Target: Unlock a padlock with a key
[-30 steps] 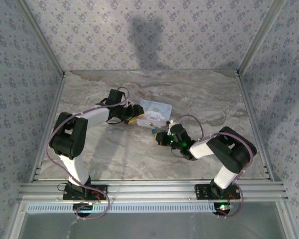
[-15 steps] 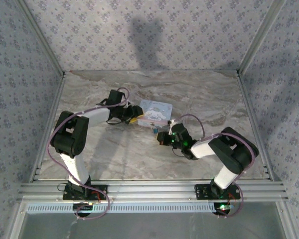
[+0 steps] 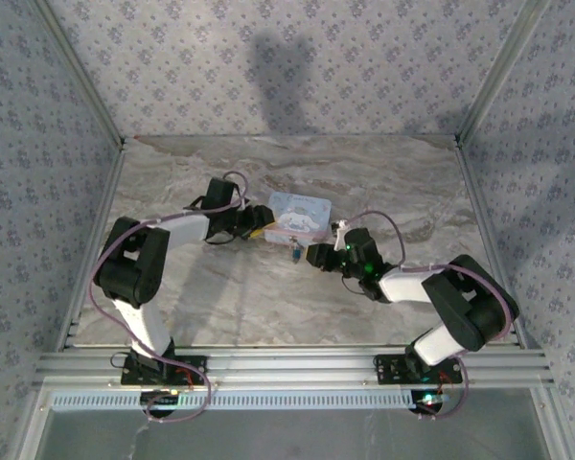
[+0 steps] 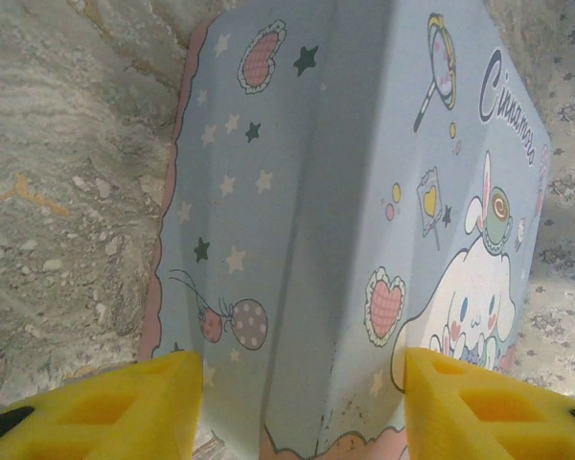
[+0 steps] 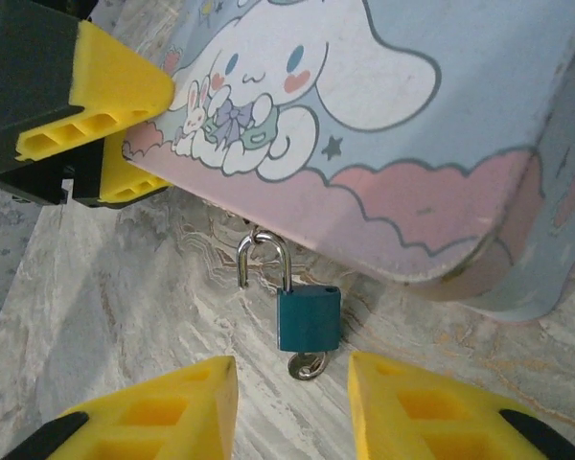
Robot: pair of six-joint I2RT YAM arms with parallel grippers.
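Top external: right end effector opened beside padlock.

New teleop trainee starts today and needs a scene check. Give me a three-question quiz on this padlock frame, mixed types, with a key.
1. True or false: the right gripper is holding the key.
2. Where is the padlock relative to the tin? A: on its lid. B: hanging from the clasp on its front. C: inside it.
3. What sits between the yellow fingers of the left gripper?

Key: 1 false, its jaws stand open and the key sits at the padlock's base, ahead of the fingertips. 2 B. 3 the tin.
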